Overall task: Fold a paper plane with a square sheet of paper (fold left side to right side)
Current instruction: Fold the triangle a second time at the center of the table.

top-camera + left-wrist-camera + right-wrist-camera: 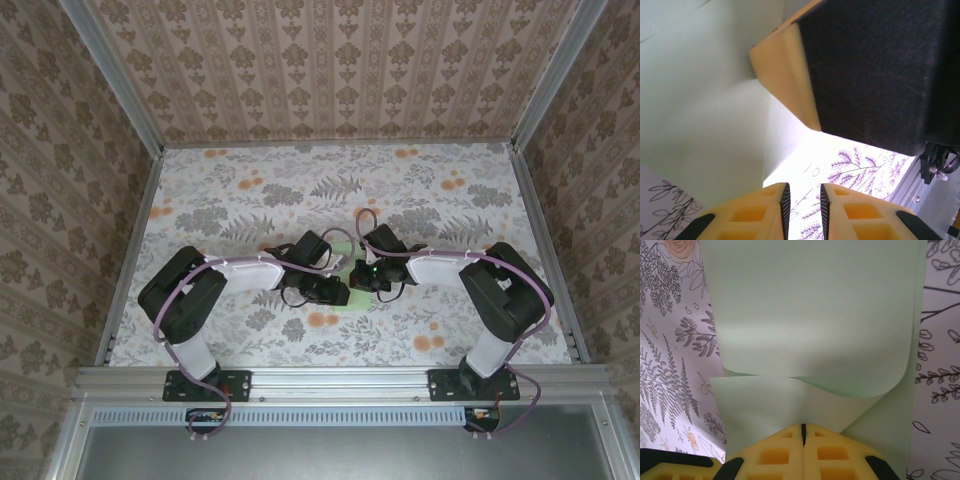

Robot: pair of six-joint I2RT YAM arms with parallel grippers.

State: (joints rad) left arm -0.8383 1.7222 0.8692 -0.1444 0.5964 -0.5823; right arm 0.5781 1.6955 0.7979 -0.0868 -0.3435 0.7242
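The pale-green sheet of paper [815, 305] lies mid-table between both arms, a little of it showing under the wrists [347, 304]. One flap is lifted and curls over in a soft roll above the flat part. My right gripper [803, 427] is shut, with the raised flap running into its fingertips. My left gripper [802, 195] stands just left of it, slightly open with only the printed cloth showing in the gap. In the left wrist view the paper [700, 100] rises as a wall on the left, and the right gripper's yellow finger [785, 75] hangs close above.
The fern- and flower-print tablecloth [250, 190] covers the table. Patterned walls and metal frame rails [130, 230] close it in on three sides. Both arm bases sit on the near rail [340, 380].
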